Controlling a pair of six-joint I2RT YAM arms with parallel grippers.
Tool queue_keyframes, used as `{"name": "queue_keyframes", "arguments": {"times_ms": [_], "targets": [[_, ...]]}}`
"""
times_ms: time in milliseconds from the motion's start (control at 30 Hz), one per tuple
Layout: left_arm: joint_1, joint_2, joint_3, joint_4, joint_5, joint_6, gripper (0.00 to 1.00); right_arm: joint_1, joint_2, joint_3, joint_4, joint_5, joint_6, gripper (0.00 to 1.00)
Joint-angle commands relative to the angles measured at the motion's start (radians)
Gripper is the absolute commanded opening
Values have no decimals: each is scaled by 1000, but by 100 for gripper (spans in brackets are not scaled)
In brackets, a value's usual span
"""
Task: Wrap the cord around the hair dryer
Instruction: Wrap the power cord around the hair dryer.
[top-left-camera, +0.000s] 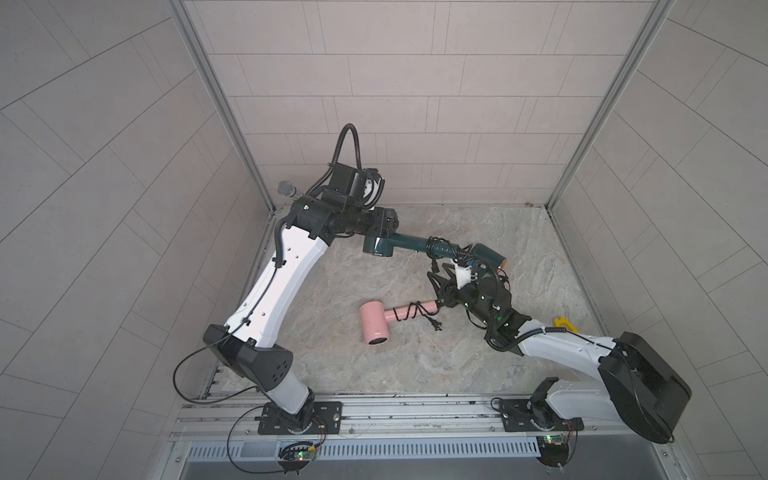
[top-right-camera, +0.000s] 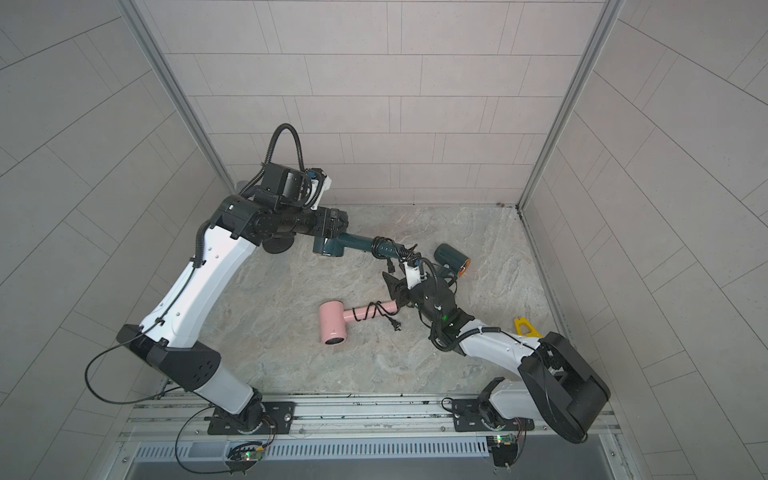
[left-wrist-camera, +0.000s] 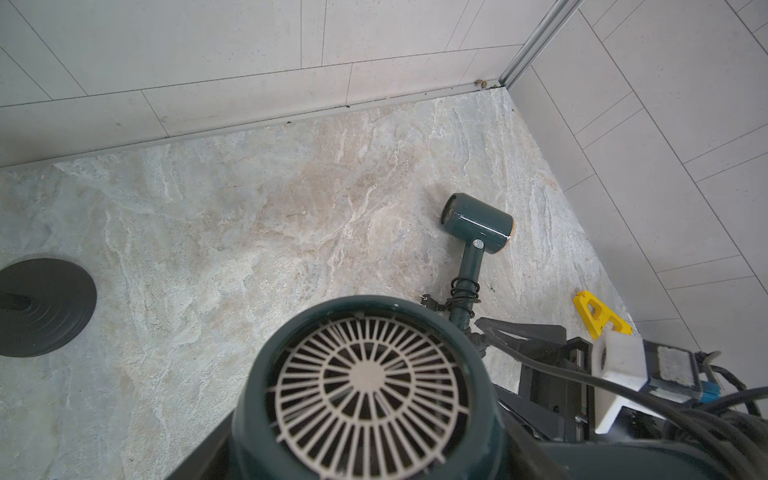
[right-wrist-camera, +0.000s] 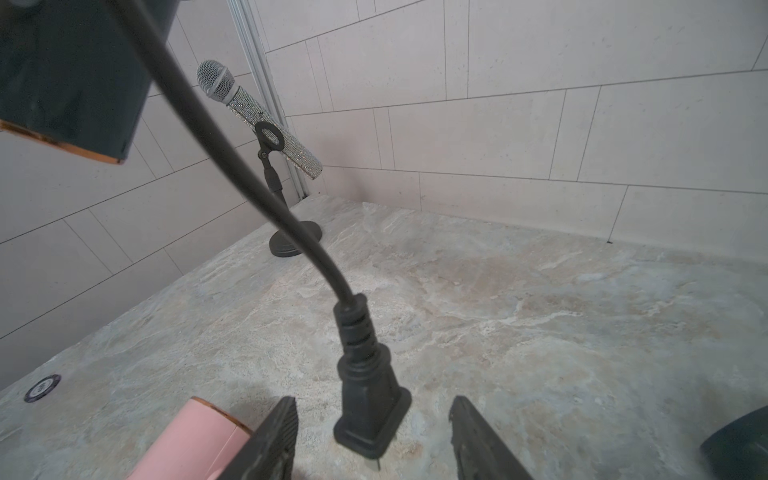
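While the left gripper (top-left-camera: 381, 236) clamps the teal hair dryer (top-left-camera: 405, 242) aloft by its head | cord (top-left-camera: 434, 246) coiled on handle | right gripper (right-wrist-camera: 374, 401) parted around dangling plug (right-wrist-camera: 365, 370), untouched | risk: free plug swings, coils loosen.

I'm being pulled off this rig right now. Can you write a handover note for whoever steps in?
Left gripper: shut on the head of the teal hair dryer, held above the table.
Right gripper: open, fingers either side of the hanging plug, not touching it.
Done: cord coiled round the held dryer's handle; pink dryer and second teal dryer lie on the table, cords wrapped.
Left: probably secure the loose plug end, then set the dryer down.
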Motion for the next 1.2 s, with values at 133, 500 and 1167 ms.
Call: {"name": "queue_keyframes", "arguments": {"times_ms": [133,500,1167], "targets": [[-5,-71,-22,79,52,-31,0,6,65,51,108,-5,-28,59],[-5,-108,-72,95,72,-35,0,-1,60,70,87,-51,-11,11],[87,-217,-304,537,241,-372,0,-62,13,-57,-63,-71,67,0]]}}
